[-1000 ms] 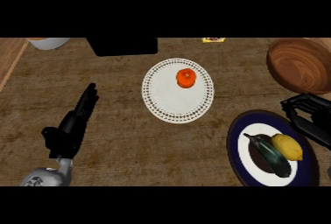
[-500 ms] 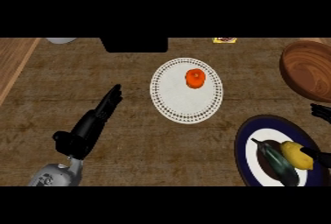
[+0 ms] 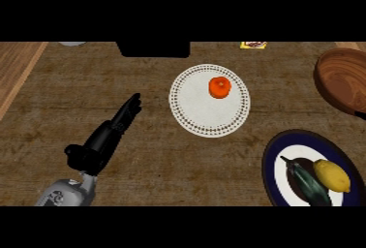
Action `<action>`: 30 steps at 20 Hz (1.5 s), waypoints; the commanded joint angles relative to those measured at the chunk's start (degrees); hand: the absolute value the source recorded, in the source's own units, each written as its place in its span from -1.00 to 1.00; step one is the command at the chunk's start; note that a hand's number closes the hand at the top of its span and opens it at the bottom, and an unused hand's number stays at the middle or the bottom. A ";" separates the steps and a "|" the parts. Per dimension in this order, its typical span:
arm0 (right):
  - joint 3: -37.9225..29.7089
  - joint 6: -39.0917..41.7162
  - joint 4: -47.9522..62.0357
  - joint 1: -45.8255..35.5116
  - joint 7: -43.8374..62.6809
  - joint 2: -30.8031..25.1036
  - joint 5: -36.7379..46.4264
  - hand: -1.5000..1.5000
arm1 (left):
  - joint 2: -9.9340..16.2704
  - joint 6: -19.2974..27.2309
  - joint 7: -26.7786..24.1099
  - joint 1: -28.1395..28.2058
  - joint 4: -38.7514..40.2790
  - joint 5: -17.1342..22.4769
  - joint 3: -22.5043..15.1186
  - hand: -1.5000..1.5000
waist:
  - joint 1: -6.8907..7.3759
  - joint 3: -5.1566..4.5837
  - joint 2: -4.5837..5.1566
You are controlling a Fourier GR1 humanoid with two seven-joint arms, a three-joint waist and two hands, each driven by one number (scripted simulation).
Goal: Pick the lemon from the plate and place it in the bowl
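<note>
Tomato [image 3: 220, 87] on white plate [image 3: 202, 116]; dark veg [image 3: 309, 181].

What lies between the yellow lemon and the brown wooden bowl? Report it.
Head view: only the dark blue plate's rim and bare brown counter separate the yellow lemon from the brown wooden bowl.

Brown counter [image 3: 143, 164], white plate [image 3: 207, 121], blue plate [image 3: 275, 167], wooden bowl [image 3: 343, 82]
</note>
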 commanded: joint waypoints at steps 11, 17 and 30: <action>6.89 25.38 -10.28 -7.87 25.34 -1.07 0.21 -1.00 | -2.40 -0.79 -0.76 0.14 2.19 -2.94 1.76 0.00 | -0.92 0.12 -0.13; 4.87 23.32 -15.40 -4.48 30.69 6.31 4.12 -1.00 | -3.63 -2.73 0.42 0.42 0.97 -3.84 3.97 0.00 | -1.15 0.14 -0.20; -2.79 14.26 -19.30 7.22 15.93 7.98 17.70 -1.00 | -5.53 -6.13 1.62 -0.98 2.91 -6.08 7.83 0.00 | -1.43 0.17 -0.17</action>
